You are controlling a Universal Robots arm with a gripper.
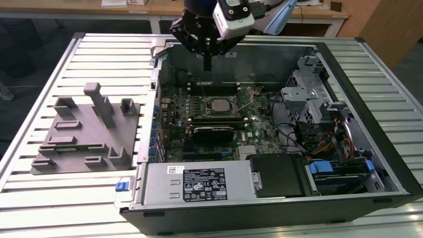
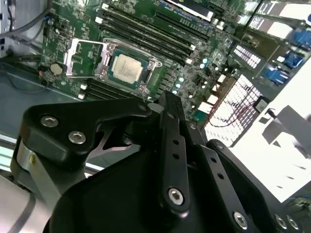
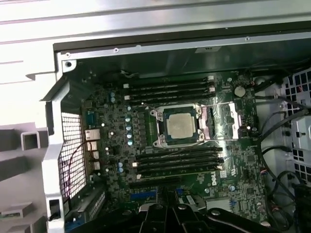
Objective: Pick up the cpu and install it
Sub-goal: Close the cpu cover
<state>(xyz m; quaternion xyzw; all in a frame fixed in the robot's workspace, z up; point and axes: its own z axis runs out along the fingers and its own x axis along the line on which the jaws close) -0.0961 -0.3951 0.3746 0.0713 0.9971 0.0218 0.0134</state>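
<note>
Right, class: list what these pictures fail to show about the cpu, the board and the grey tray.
- Underside of the cpu: hidden beneath its own metal top, in both wrist views.
- Part of the motherboard: second wrist view, covered by the pincer.
- Most of the grey tray: first wrist view, cut off by the picture's edge.

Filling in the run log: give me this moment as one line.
gripper: shut, empty, above open case | cpu: lying in socket | retention plate: flipped open

The gripper [image 1: 207, 63] hangs pointing straight down, jaws closed.
</note>
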